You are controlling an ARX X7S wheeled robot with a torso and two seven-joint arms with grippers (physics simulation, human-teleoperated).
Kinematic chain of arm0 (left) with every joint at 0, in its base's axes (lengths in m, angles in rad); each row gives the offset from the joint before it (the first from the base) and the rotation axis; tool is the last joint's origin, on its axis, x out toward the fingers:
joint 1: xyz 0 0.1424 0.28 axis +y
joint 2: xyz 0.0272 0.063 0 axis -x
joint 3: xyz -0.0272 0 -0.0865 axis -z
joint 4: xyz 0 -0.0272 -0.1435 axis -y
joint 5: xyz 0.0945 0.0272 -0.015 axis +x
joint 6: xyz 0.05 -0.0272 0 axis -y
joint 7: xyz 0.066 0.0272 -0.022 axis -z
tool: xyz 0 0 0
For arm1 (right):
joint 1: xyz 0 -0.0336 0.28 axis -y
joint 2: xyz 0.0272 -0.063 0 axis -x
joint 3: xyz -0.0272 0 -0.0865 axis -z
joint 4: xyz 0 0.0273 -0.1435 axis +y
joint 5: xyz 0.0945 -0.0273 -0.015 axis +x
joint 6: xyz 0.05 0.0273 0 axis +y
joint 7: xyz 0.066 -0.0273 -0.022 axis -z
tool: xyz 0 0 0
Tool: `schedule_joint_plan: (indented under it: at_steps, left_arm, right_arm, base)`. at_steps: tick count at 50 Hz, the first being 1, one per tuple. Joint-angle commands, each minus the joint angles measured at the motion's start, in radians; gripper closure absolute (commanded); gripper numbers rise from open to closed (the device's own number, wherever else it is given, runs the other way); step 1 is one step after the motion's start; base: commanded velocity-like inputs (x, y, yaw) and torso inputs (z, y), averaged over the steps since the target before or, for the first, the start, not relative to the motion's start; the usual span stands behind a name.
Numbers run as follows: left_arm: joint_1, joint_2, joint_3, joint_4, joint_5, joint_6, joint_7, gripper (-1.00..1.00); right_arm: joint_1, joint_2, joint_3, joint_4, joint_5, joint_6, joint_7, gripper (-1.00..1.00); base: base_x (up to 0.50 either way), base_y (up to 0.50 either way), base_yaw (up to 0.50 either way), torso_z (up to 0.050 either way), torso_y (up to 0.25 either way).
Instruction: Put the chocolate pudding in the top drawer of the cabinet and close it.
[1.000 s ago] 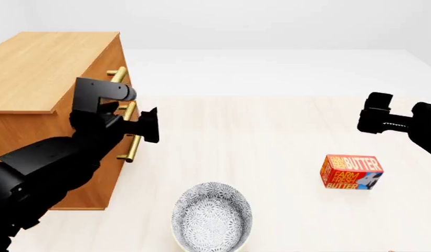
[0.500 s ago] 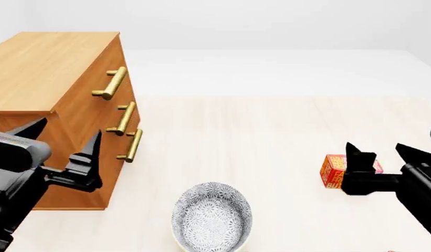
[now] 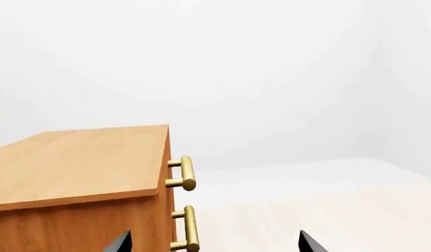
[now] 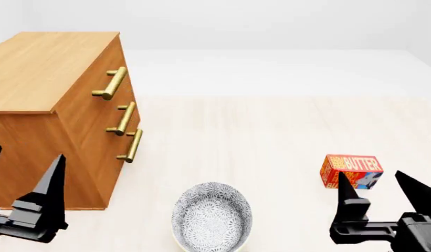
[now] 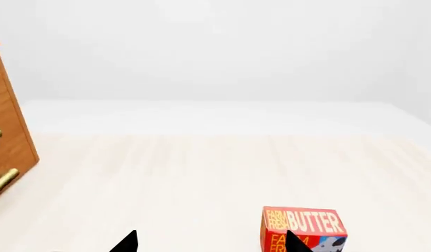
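The chocolate pudding is out of view in every frame. The honey-brown cabinet stands at the left, with all three drawers flush. The top drawer carries the uppermost brass handle; the drawer and the cabinet also show in the left wrist view. My left gripper hangs open and empty at the bottom left, short of the cabinet's near corner. My right gripper is open and empty at the bottom right, just on the near side of a butter box. In the wrist views both the left gripper and the right gripper hold nothing.
A red-orange "FARM FRESH BUTTER" box stands on the pale table at the right. A patterned grey bowl sits near the front edge at centre. The two lower drawer handles stick out of the cabinet front.
Both arms have dropped back towards the near edge of the head view. The left gripper has moved away from the drawer handles, and the right one has come down close to the butter box.
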Motion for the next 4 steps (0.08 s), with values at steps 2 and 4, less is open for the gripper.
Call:
schedule_joint_plan:
  at_steps: [2,4]
  left_arm:
    - [0.094,0.171,-0.209,0.043,0.009,-0.08,0.087,-1.0]
    - [0.09,0.183,-0.215,0.044,0.009,-0.088,0.092,-1.0]
  right_arm:
    - [-0.142,0.006,-0.137,-0.098,-0.333,-0.137,0.205,-1.0]
    - [-0.17,0.006,-0.165,-0.098,-0.398,-0.162,0.241,-1.0]
  base:
    - [0.0,0.0,0.0,0.0,0.0]
    - [0.0,0.0,0.0,0.0,0.0]
